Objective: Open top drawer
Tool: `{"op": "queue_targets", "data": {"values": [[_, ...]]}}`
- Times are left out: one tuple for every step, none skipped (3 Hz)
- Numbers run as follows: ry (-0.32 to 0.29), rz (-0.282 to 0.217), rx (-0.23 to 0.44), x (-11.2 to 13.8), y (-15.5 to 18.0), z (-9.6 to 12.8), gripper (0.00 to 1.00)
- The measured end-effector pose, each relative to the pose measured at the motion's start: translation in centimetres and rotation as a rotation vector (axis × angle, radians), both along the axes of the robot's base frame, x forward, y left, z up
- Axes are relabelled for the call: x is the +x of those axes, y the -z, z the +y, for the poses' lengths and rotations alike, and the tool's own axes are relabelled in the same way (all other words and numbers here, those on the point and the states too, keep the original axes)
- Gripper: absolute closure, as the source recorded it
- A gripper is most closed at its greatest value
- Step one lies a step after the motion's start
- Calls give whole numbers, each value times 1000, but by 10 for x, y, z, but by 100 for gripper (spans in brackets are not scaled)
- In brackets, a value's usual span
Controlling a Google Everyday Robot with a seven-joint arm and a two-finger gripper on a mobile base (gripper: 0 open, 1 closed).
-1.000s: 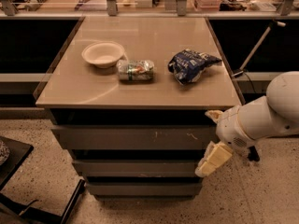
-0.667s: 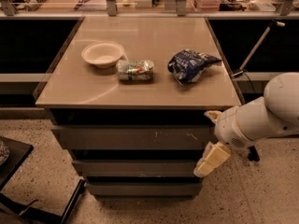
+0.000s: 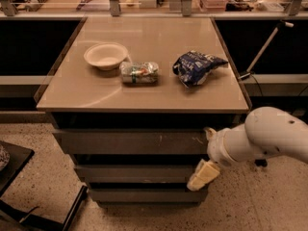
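The top drawer [image 3: 130, 142] is the widest grey front, just under the tabletop, with small pale scuffs near its right end. It stands level with the cabinet face. My gripper [image 3: 205, 154] is at the drawer's right end, on a white arm [image 3: 269, 136] that comes in from the right. It is open: one cream finger [image 3: 209, 132] sits at the drawer's upper right corner and the other finger [image 3: 202, 174] hangs lower, in front of the second drawer [image 3: 130, 173]. It holds nothing.
A third narrow drawer front [image 3: 144, 195] is at the bottom. On the tabletop [image 3: 144, 93] are a white bowl [image 3: 106, 56], a crushed can [image 3: 139, 72] and a blue chip bag [image 3: 196, 67]. A dark stand [image 3: 9, 167] is on the floor at left.
My gripper has edged slightly left towards the drawer's right end. The drawers have not moved.
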State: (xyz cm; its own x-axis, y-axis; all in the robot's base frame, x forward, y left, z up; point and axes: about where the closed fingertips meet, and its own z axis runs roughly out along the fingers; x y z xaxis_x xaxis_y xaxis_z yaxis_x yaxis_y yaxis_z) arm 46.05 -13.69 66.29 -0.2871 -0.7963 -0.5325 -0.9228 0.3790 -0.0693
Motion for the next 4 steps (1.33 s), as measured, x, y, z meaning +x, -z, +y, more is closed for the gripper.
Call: {"op": "queue_targets", "data": {"values": [[0, 0, 0, -1, -1, 0, 0], [-3, -61, 24, 5, -44, -3, 0], [5, -163, 42, 24, -88, -1, 0], [5, -163, 42, 22, -86, -1, 0]]}}
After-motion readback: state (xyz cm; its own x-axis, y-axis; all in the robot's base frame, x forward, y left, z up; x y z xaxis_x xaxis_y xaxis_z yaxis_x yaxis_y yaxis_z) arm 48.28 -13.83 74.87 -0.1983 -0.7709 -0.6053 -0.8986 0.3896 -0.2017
